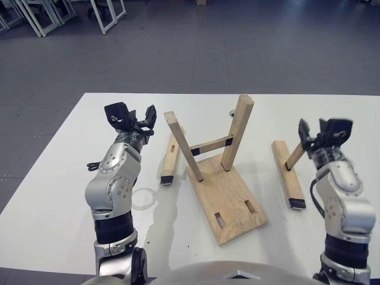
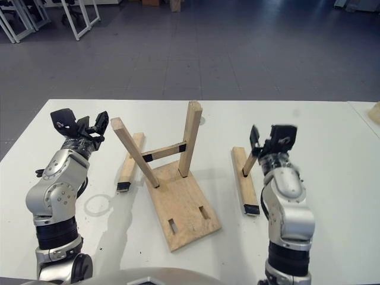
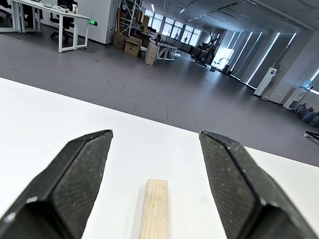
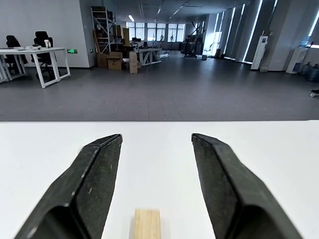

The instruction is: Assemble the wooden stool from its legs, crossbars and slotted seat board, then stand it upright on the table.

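Jaws apart; fitted legs [image 1: 237,133] upward

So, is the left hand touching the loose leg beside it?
Apart. In the left wrist view the open left hand flanks the leg, with bare table either side.

Both forearms point forward — left end effector [image 1: 133,116] and right end effector [image 1: 321,132] each partly open.
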### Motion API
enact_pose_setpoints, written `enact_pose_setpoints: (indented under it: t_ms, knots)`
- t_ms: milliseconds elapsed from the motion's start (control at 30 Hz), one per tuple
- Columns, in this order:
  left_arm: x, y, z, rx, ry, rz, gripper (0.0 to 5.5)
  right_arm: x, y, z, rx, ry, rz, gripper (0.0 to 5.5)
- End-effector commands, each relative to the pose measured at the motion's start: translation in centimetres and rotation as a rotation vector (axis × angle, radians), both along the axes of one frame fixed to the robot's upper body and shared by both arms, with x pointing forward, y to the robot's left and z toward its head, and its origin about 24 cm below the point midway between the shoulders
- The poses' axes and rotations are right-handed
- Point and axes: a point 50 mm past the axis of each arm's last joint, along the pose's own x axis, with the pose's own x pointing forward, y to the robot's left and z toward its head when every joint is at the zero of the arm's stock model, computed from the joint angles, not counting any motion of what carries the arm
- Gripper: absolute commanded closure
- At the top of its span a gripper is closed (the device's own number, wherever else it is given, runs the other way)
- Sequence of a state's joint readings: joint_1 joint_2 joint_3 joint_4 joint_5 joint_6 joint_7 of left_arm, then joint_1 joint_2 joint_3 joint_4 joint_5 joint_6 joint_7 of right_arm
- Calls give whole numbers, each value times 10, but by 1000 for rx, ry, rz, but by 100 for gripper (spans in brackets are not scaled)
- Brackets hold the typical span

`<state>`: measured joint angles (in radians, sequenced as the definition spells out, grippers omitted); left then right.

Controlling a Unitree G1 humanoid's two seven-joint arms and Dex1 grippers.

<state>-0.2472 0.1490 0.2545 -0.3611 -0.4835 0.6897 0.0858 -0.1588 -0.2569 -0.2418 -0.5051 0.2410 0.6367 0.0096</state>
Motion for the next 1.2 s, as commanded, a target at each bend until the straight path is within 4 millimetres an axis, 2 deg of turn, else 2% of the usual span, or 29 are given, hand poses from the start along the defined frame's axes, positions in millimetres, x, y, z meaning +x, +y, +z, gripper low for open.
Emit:
enact_pose_setpoints:
  t_ms: [33, 100, 233, 300, 333, 467, 500, 567, 633, 700, 767, 800, 867, 933, 967, 1033, 1100, 1133, 1167, 1200]
  knots:
    - [0, -1, 3, 13, -21, 7, 230, 12, 11, 51, 13, -114, 22, 293]
    - [0, -2, 3, 14, -22, 8, 230, 20, 16, 57, 16, -90, 32, 293]
    - [2, -3, 4, 13, -24, 5, 230, 27, 16, 30, 14, 77, 24, 293]
    - [1, -2, 4, 14, -25, 7, 230, 27, 17, 28, 20, 91, 22, 325]
    - [1, -2, 4, 15, -25, 8, 230, 27, 18, 34, 11, 70, 14, 354]
    - [1, -1, 5, 17, -26, 11, 230, 29, 23, 90, 50, -187, -11, 354]
    - [1, -1, 5, 17, -26, 11, 230, 30, 23, 91, 54, -194, -8, 354]
    - [1, -2, 4, 17, -25, 12, 230, 32, 23, 71, 52, -106, -4, 354]
    - [1, -2, 4, 18, -25, 8, 230, 30, 19, 23, 41, 74, -32, 354]
    - [3, -1, 6, 22, -28, 5, 230, 19, 16, -28, 36, 244, -49, 354]
    - [4, -1, 7, 24, -30, 4, 230, 12, 17, -49, 44, 305, -53, 354]
    - [4, -1, 7, 24, -32, 6, 230, 13, 18, -49, 54, 297, -53, 354]
    - [4, -1, 8, 23, -38, 12, 230, 17, 18, -44, 66, 266, -55, 354]
    - [6, -1, 11, 20, -55, 19, 230, 24, 15, -27, 79, 178, -66, 354]
    - [7, -1, 12, 19, -61, 21, 230, 26, 14, -15, 91, 116, -69, 354]
    - [6, -1, 12, 16, -64, 24, 230, 25, 15, 28, 122, -112, -38, 354]
    - [4, -3, 9, 13, -59, 24, 230, 15, 18, 65, 113, -275, 21, 318]
    - [2, -4, 8, 11, -55, 23, 230, 9, 18, 76, 103, -312, 40, 304]
    - [0, -4, 6, 11, -51, 24, 230, -1, 18, 79, 83, -316, 50, 280]
    - [-2, -4, 5, 12, -47, 26, 230, -14, 16, 71, 60, -273, 46, 265]
